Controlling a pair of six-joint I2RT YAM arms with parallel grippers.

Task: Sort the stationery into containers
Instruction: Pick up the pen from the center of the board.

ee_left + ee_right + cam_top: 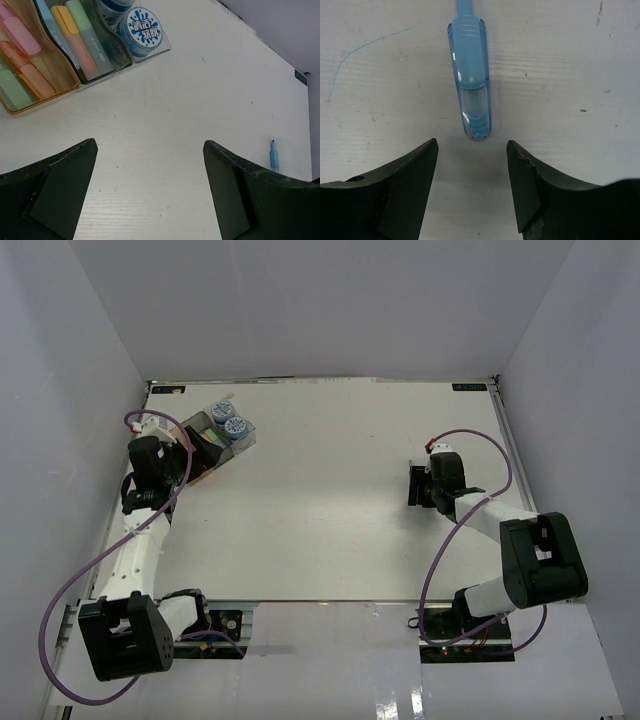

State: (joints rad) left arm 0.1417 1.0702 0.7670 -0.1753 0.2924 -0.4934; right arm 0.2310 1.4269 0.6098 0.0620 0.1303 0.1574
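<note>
The containers (75, 85) stand at the table's far left: an orange-tan bin with pink, orange and green markers (22, 70), a smoky grey bin with blue, orange and green markers (80, 40), and a clear bin with two blue-and-white rolls (143, 27). My left gripper (150, 150) hovers open over bare table just in front of them, holding nothing. One blue marker (470, 80) lies on the table at the right. My right gripper (472, 145) is low over the table with its jaws apart; the marker's capped end sits just beyond the fingertips, not between them. In the top view my right gripper (416, 485) hides most of that marker.
White walls close in the table (330, 500) on the left, back and right. A thin blue pen line (360, 47) marks the surface left of the marker. Purple cables loop beside both arms.
</note>
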